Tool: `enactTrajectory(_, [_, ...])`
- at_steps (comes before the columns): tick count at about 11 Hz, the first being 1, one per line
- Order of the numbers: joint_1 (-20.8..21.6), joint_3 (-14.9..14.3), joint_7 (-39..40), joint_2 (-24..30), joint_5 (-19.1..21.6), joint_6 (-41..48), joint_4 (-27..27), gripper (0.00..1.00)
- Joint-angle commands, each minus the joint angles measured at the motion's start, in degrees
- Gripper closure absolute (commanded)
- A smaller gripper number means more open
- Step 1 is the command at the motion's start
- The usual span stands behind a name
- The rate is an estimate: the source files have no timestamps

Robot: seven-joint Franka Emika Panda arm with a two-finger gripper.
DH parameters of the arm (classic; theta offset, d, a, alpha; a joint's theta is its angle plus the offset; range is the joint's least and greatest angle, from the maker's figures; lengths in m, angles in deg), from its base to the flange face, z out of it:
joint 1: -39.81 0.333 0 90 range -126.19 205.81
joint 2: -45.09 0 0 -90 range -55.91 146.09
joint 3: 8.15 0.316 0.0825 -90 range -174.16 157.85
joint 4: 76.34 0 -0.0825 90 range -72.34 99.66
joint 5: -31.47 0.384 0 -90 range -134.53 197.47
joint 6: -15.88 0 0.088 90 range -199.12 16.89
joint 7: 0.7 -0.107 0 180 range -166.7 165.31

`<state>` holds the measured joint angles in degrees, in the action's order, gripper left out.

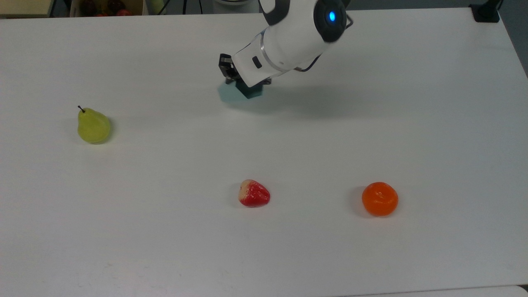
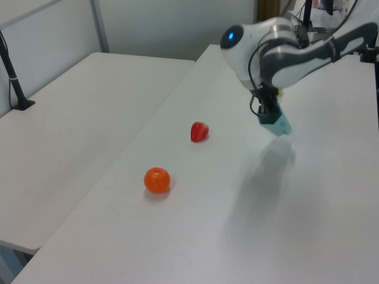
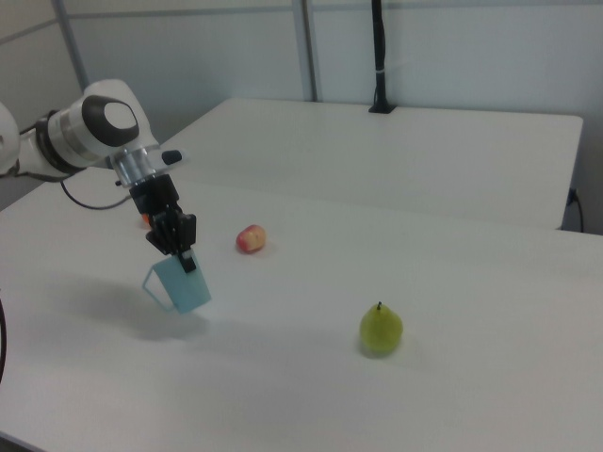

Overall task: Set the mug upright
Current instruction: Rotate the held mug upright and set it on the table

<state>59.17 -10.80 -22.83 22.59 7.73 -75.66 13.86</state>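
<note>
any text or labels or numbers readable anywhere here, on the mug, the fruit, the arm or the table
None can be read in any view.
The mug, held in the gripper: plain teal sides, no print.
The pear, strawberry and orange: no stickers.
The arm: a blue light and a small dark mark, no legible lettering.
The table: bare white.

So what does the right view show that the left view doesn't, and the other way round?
Right view alone: the whole pear on the table, and how the mug hangs tilted, lifted off the surface.

Left view alone: the orange, nearer the camera than the strawberry.

Both: the gripper holding the teal mug by its rim, the strawberry, and the white table.
</note>
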Motion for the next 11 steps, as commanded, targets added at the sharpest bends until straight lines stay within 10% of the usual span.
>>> enactTrajectory(1, [-1.2,0.3,9.8,4.0,11.1,-7.8,1.7,0.99])
enactTrajectory(8, [-2.9,0.2,26.3,2.5,21.3,-25.3,8.1,0.88])
enactTrajectory(10, [-4.4,0.2,26.2,3.4,22.1,-22.8,7.5,0.03])
enactTrajectory(11, [-4.5,0.2,26.2,4.7,22.2,-20.6,6.8,0.0])
